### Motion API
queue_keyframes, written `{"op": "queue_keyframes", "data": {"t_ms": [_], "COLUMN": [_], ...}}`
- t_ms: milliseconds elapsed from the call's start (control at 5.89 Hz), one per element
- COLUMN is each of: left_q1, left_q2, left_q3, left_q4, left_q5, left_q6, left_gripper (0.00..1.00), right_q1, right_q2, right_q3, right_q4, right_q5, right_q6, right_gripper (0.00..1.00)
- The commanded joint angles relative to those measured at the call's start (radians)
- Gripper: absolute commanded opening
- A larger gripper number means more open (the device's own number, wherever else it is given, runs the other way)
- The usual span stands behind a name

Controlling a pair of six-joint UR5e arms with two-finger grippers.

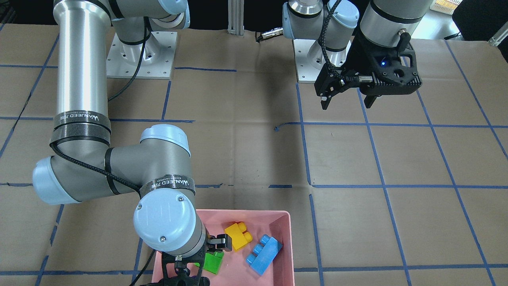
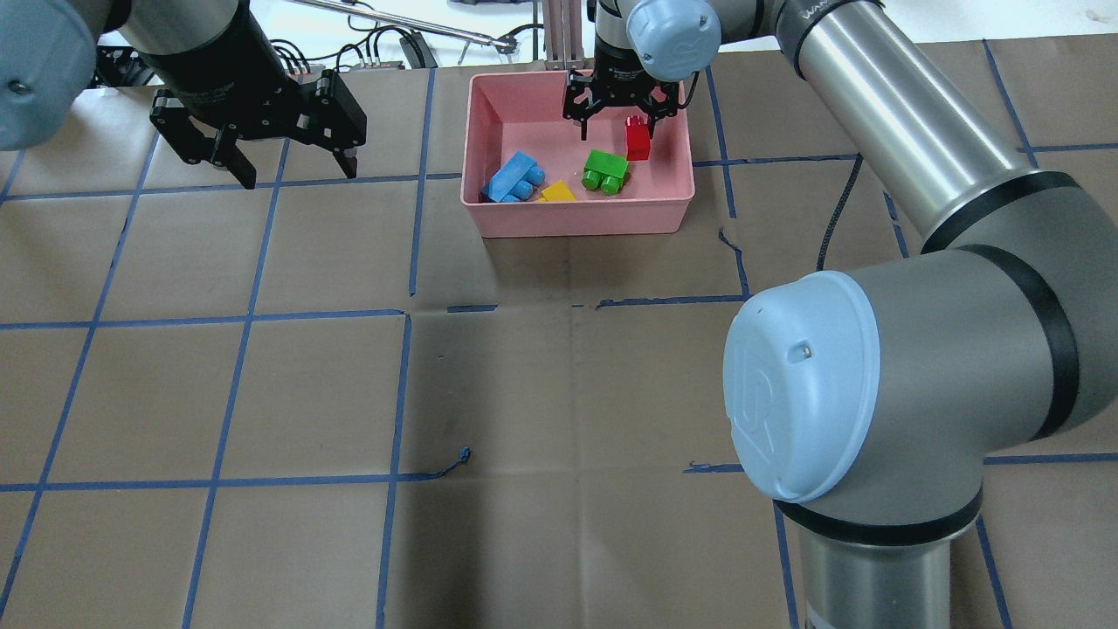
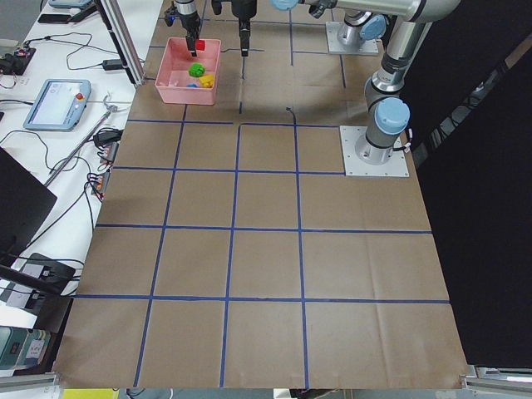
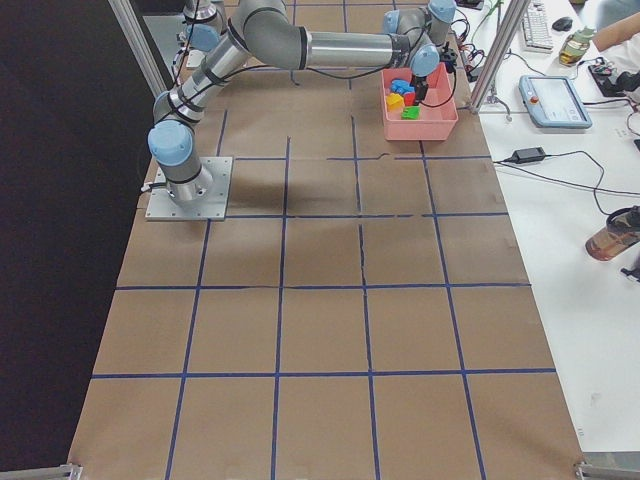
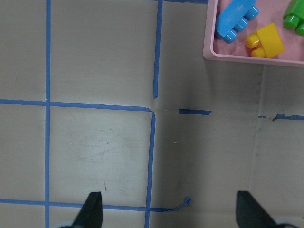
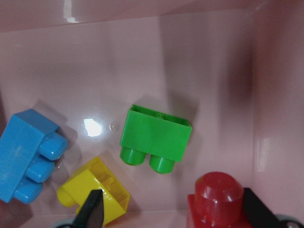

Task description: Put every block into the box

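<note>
Pink glossy plastic, shallow and raised-rimmed, the box (image 2: 576, 220) sits on the brown-paper counter (image 2: 262, 393), holding smooth studded pieces: blue brick (image 2: 512, 177), yellow brick (image 2: 557, 192) and green brick (image 2: 605, 169) lie loose. The red brick (image 2: 638, 138) is between the right tool's (image 2: 620, 133) spread jaws, against one (resting or hanging, unclear). The left tool (image 2: 300, 177), also spread, hangs well apart.

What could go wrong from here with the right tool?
1. The red brick appears to touch one finger of the open right tool; withdrawing might drag or lift it out.
2. That tool hangs low over the pink box, close to its wall; a sideways exit could snag the rim.
</note>
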Motion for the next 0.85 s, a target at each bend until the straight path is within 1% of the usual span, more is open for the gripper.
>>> {"op": "queue_keyframes", "data": {"t_ms": [0,170,339,509,679], "left_q1": [0.0,0.0,0.0,0.0,0.002], "left_q2": [0.002,0.002,0.003,0.003,0.003], "left_q3": [-0.001,-0.002,-0.002,-0.002,-0.002], "left_q4": [-0.001,0.0,0.0,0.0,0.0], "left_q5": [0.002,0.0,0.002,0.002,0.003], "left_q6": [0.0,0.0,0.0,0.0,0.0], "left_gripper": [0.99,0.99,0.99,0.99,0.99], "right_q1": [0.0,0.0,-0.005,-0.026,-0.061], "right_q2": [-0.005,-0.011,-0.05,-0.116,-0.2], "right_q3": [0.001,-0.004,0.009,0.05,0.134], "right_q4": [-0.006,-0.008,0.011,0.069,0.116], "right_q5": [-0.028,-0.03,-0.078,-0.097,-0.099], "right_q6": [-0.153,-0.158,-0.187,-0.178,-0.178], "right_gripper": [0.99,0.99,0.99,0.99,0.99]}}
